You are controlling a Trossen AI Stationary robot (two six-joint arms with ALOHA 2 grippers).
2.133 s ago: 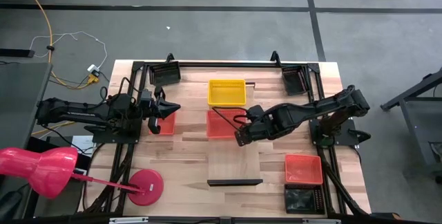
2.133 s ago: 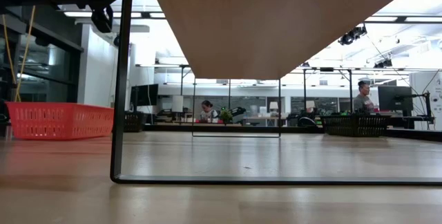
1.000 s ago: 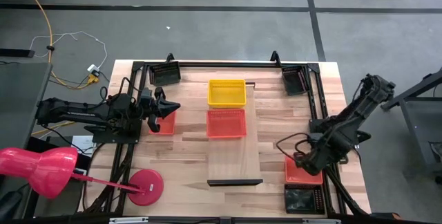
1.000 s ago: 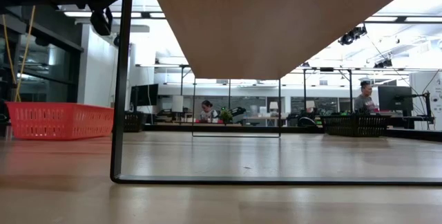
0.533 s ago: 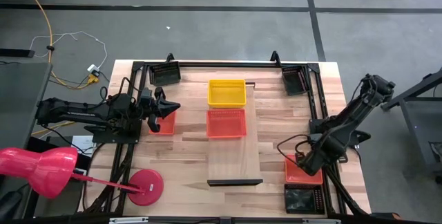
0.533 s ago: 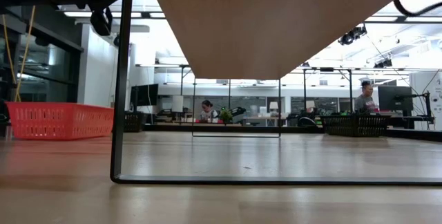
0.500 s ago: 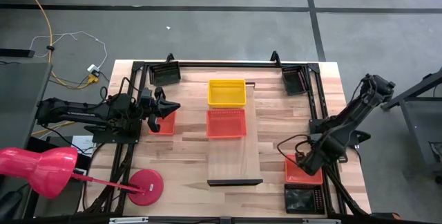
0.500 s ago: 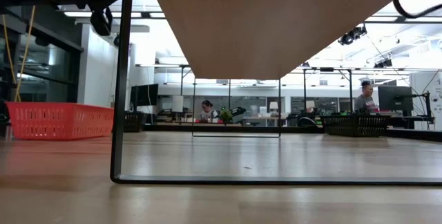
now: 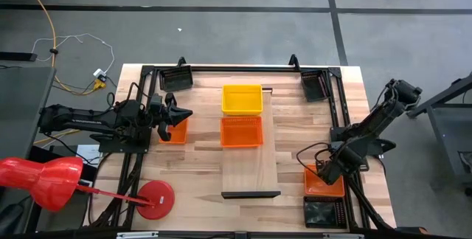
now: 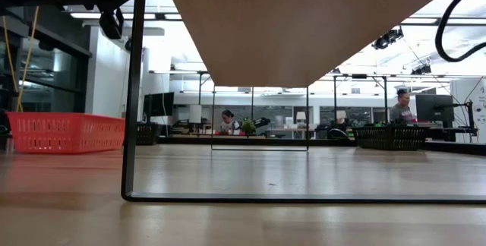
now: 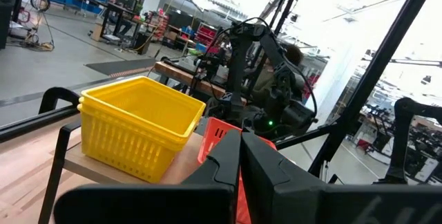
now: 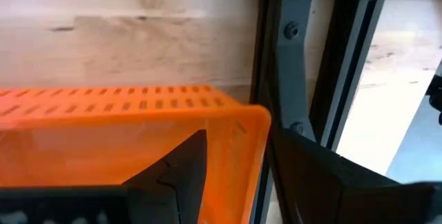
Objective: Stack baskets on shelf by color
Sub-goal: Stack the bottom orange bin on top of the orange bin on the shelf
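Straddling an orange basket [image 9: 324, 183] rim, the right tool [image 9: 327, 171] gapes above wooden tabletop [image 9: 199, 172].

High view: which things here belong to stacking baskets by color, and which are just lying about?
For the job:
- shelf
- yellow basket and orange basket on it
- orange basket under the right gripper
- orange basket at the left gripper
- black baskets

Lying about:
- red lamp
- yellow cable
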